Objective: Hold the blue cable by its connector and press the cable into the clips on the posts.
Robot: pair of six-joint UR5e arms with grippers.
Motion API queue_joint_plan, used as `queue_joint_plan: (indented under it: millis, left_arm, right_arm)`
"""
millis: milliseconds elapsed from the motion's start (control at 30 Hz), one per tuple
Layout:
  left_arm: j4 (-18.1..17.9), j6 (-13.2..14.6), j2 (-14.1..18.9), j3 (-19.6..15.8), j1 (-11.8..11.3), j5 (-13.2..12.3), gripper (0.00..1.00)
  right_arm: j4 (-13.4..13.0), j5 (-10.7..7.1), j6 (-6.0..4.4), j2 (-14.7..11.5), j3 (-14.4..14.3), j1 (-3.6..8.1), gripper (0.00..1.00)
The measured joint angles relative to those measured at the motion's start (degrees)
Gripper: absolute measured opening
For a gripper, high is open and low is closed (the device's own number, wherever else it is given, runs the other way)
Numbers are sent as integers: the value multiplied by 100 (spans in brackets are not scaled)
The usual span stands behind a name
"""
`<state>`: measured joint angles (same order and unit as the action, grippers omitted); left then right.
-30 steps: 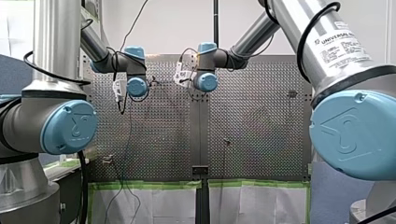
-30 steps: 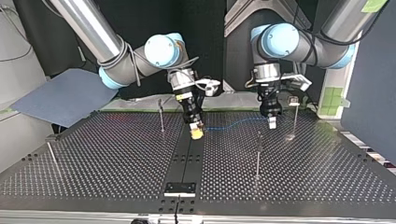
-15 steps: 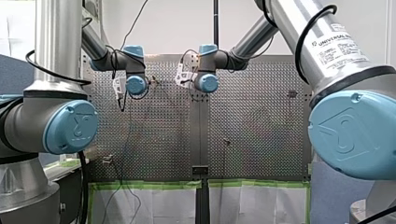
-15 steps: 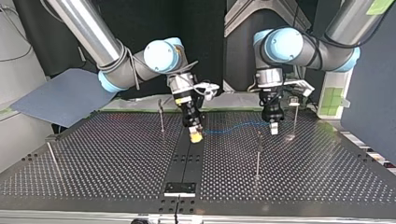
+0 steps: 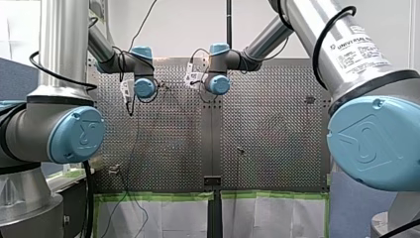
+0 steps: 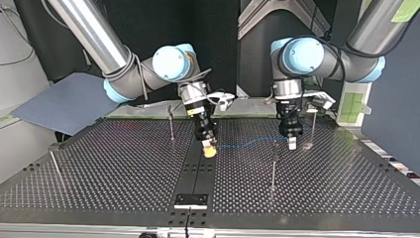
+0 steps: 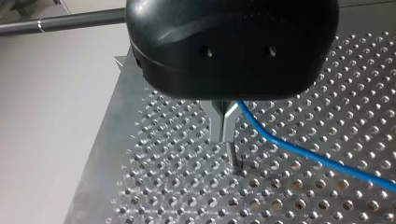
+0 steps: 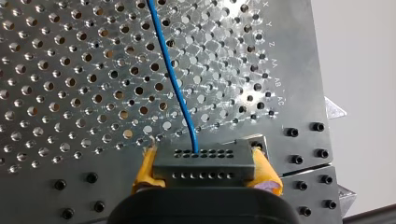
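In the right wrist view my right gripper (image 8: pixel 205 175) is shut with its yellow pads (image 8: pixel 144 170) on a dark grey connector (image 8: pixel 203 157). The blue cable (image 8: pixel 172 77) runs out of the connector over the perforated table. In the left wrist view my left gripper (image 7: pixel 224 134) has its metal fingers shut on the blue cable (image 7: pixel 299 151), which trails off beside them. The top view shows the cable (image 6: pixel 247 144) stretched low between my right gripper (image 6: pixel 209 149) and my left gripper (image 6: pixel 291 143). A thin post (image 6: pixel 273 163) stands just in front of the left gripper.
More thin posts stand on the table: one (image 6: pixel 171 123) beside my right arm's wrist, one (image 6: pixel 313 125) behind my left gripper, one (image 6: pixel 53 162) at the top view's far left. A small black plate (image 6: pixel 190 199) lies at the table's near edge.
Both grippers have moved toward the near side of the top view and lower to the table, carrying the cable along. Both grips are unchanged.
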<state>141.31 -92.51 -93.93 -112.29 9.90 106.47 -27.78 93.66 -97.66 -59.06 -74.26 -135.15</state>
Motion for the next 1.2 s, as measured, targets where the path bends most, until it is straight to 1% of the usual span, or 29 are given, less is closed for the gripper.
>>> queue_joint_plan:
  millis: [267, 467, 600, 700, 733, 767, 967, 1067, 1200]
  left_arm:
    - [-7, -77, -129, 135, -139, -118, 5]
    - [1, -87, -287, 271, -208, -183, 5]
    - [27, -91, -456, 441, -221, -238, 5]
    - [12, -101, -503, 533, -242, -239, 5]
    - [9, -109, -513, 555, -254, -242, 7]
    - [4, -120, -521, 574, -267, -244, 7]
    - [-35, -166, -539, 650, -333, -307, 7]
    - [-38, -192, -540, 679, -353, -388, 7]
    - [-12, -271, -602, 763, -385, -560, 7]
  right_arm:
    - [45, -7, 0, 161, 107, 11, 0]
    - [65, -12, 11, 191, 199, -15, 0]
    - [65, -15, 22, 198, 228, 2, 0]
    - [59, -20, 25, 208, 242, 12, 0]
    - [57, -20, 26, 215, 249, 16, 0]
    - [56, -20, 26, 221, 256, 19, 0]
    - [59, -23, 26, 334, 346, 68, 0]
    - [59, -22, 27, 408, 392, 96, 0]
    - [50, -22, 26, 439, 422, 142, 0]
